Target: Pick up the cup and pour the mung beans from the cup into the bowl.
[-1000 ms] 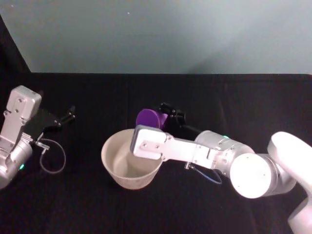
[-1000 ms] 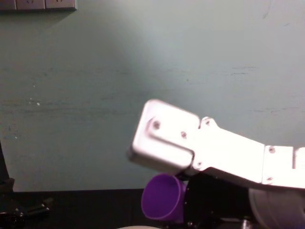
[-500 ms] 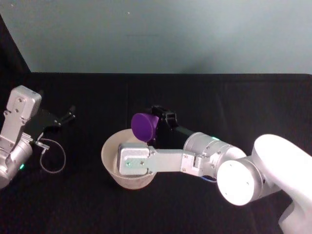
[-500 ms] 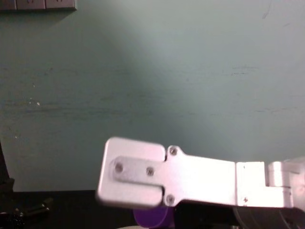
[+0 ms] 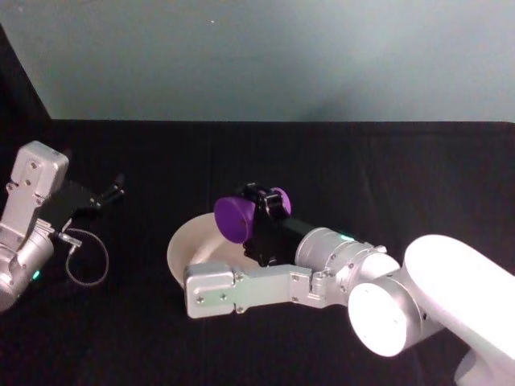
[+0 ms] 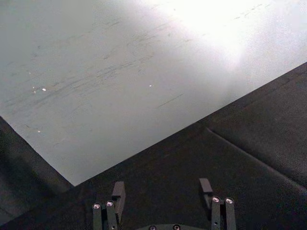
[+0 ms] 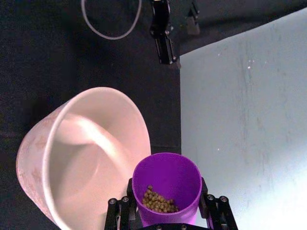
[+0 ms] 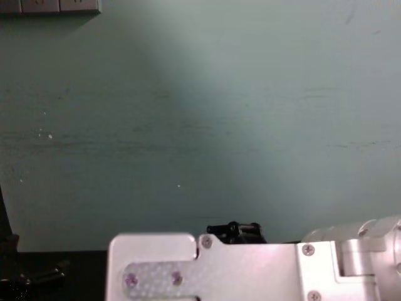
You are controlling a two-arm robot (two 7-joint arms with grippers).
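My right gripper (image 5: 256,212) is shut on the purple cup (image 5: 235,217) and holds it tilted above the back rim of the pale bowl (image 5: 180,246). In the right wrist view the cup (image 7: 167,178) sits between the black fingers (image 7: 121,209), with mung beans (image 7: 157,201) lying inside it. The bowl (image 7: 53,143) is right beside the cup, and its inside looks bare. The right arm's silver link (image 5: 233,291) covers the bowl's front. My left gripper (image 5: 106,193) rests open at the far left of the table, its fingers (image 6: 117,193) apart over the black cloth.
A thin cable loop (image 5: 84,259) lies by the left arm. Black cloth (image 5: 378,173) covers the table up to a pale green wall (image 5: 265,56). In the chest view the right arm's silver link (image 8: 207,269) fills the lower edge.
The right wrist has rolled over, tipping the cup toward the bowl. The arm's silver link has swung lower, in front of the bowl, and now hides the cup in the chest view. The left arm has not moved.
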